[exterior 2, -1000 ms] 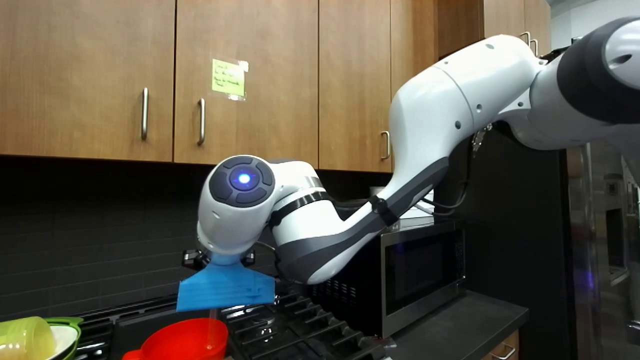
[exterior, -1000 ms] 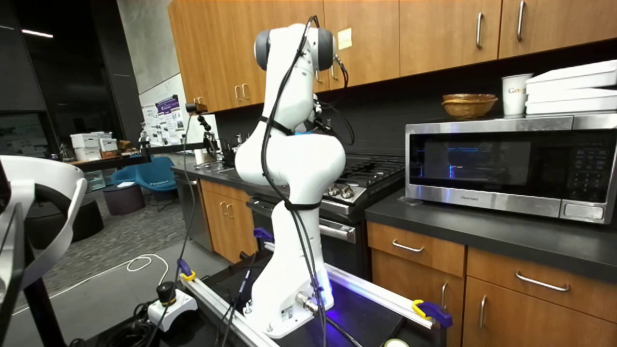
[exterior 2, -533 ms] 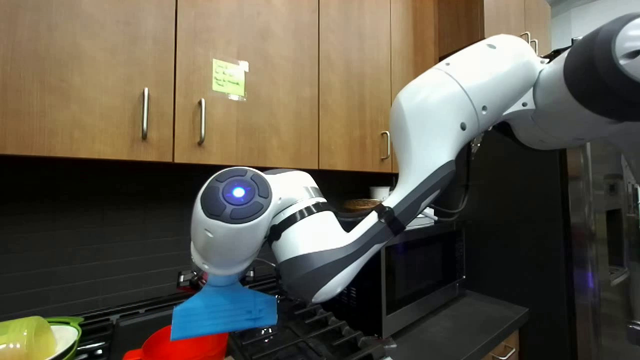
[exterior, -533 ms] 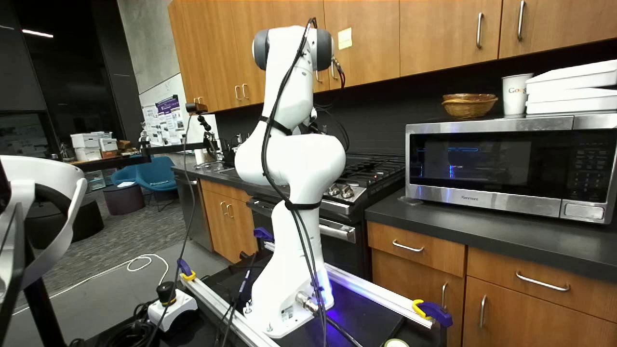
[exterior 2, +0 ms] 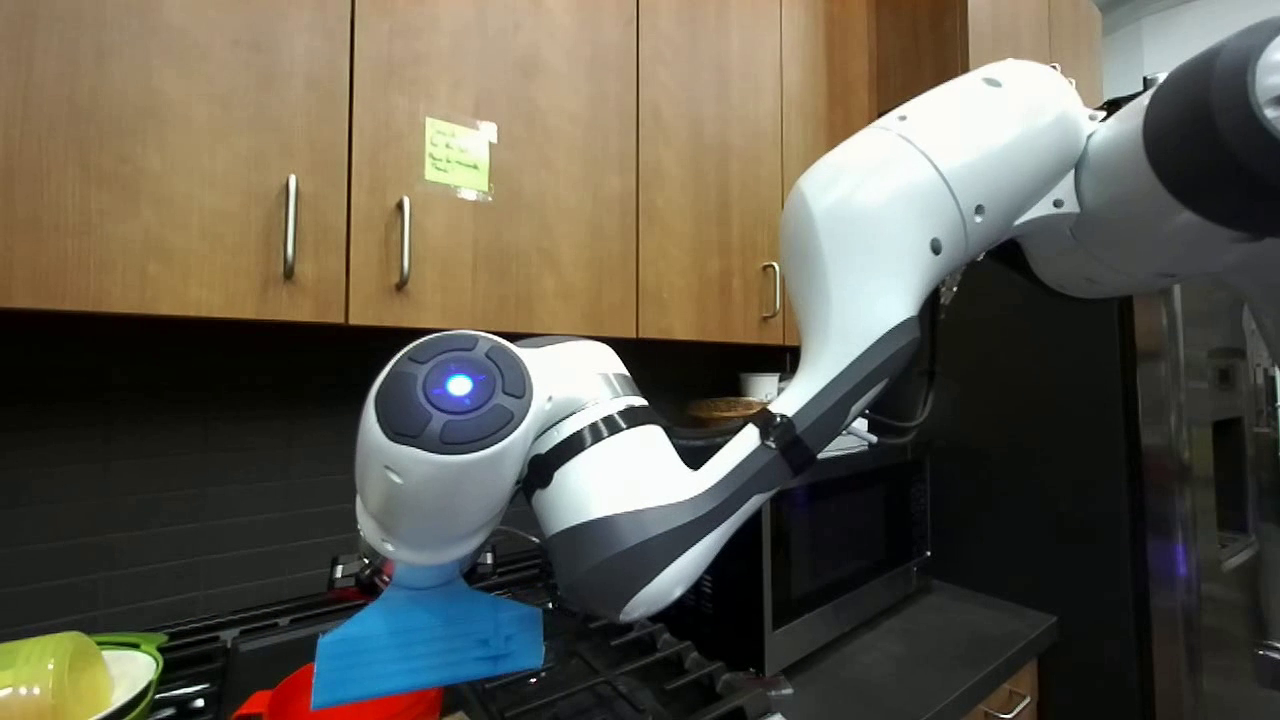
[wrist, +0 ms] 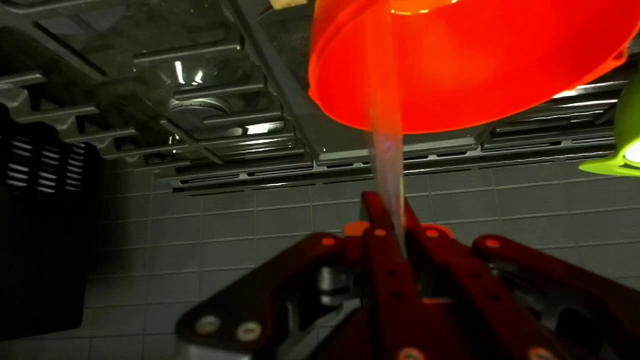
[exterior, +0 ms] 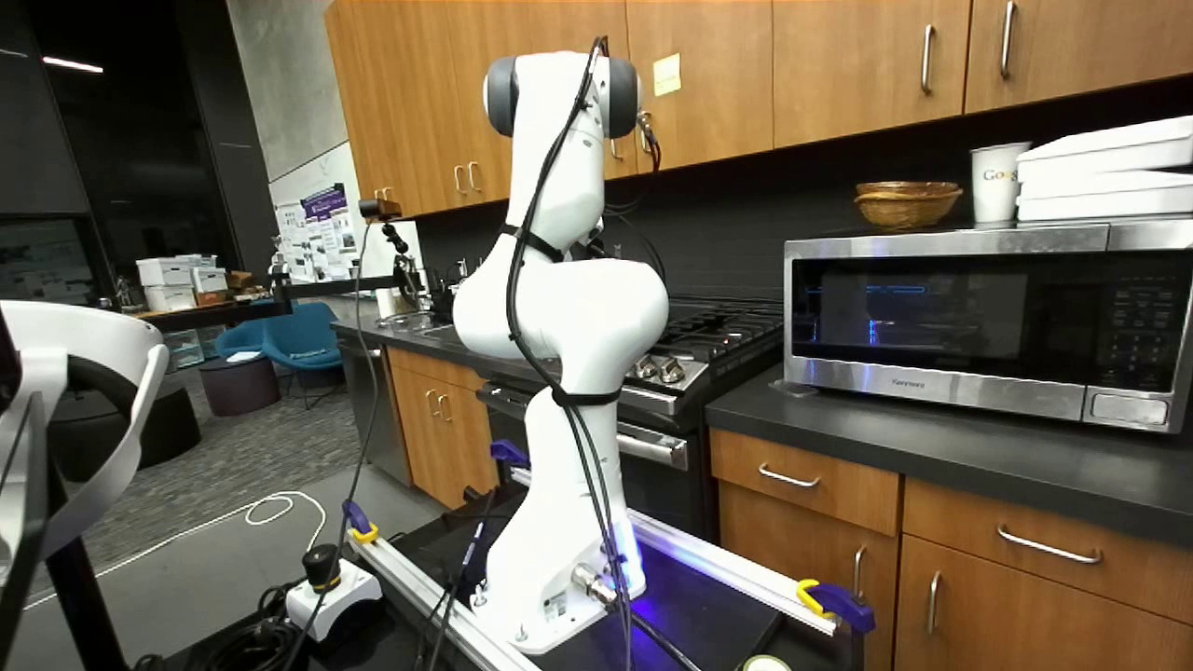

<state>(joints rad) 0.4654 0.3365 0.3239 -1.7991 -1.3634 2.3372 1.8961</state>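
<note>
Robot arm (exterior: pixel 587 308) at a kitchen stove (exterior 2: pixel 620 665). In the wrist view the gripper (wrist: pixel 391 210) occupies 6 o'clock, its jaws nearly together and pinching a translucent strip (wrist: pixel 388 160). Read from the jaws, the strip runs to 12 o'clock and passes in front of a red bowl (wrist: pixel 465 70), which stands on the stove at 1 o'clock; whether strip and bowl touch cannot be told. At 2 o'clock a green bowl (wrist: pixel 631 117) is cut by the edge of the view. In an exterior view a blue plate (exterior 2: pixel 430 635) on the arm hides the jaws and overlaps the red bowl; read from the centre of that view, a tipped yellow-green cup (exterior 2: pixel 60 675) lies at 8 o'clock in front of the green bowl, a microwave (exterior 2: pixel 850 540) at 4 o'clock, and a yellow note (exterior 2: pixel 457 155) on the wooden cabinets (exterior 2: pixel 560 200) at 11 o'clock
</note>
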